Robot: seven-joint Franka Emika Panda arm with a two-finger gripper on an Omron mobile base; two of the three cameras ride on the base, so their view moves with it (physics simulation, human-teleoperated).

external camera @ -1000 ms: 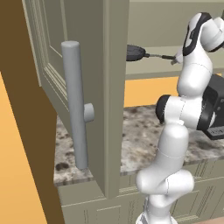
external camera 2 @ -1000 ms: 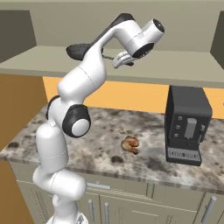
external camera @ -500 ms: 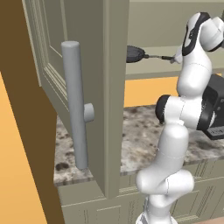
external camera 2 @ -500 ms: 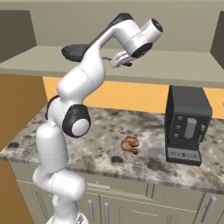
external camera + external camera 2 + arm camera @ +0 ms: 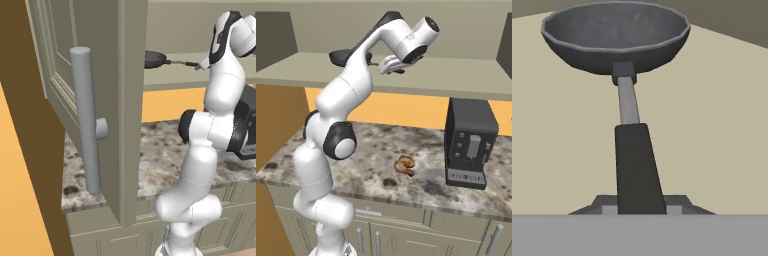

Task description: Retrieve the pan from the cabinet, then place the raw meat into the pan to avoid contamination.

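The pan (image 5: 614, 35) is a small dark round frying pan that rests on the beige shelf of the open cabinet (image 5: 456, 75). In the hand view its straight handle runs down between my fingertips. My gripper (image 5: 641, 207) is shut on the end of that handle. From the left base, the pan (image 5: 155, 59) pokes out past the cabinet door (image 5: 55, 75), with my gripper (image 5: 199, 65) at the handle's right end. From the right base, the pan (image 5: 341, 57) sits left of my gripper (image 5: 387, 67). The raw meat (image 5: 405, 165), a brownish-orange lump, lies on the counter below.
A black box-shaped appliance (image 5: 471, 142) stands on the speckled stone counter (image 5: 371, 145) right of the meat. The open cabinet door with its long grey bar handle (image 5: 85, 120) hangs close on the left. Base cabinets (image 5: 406, 235) run under the counter.
The jaws are still closed on the pan's handle, as they were a second ago. The arm has barely moved.
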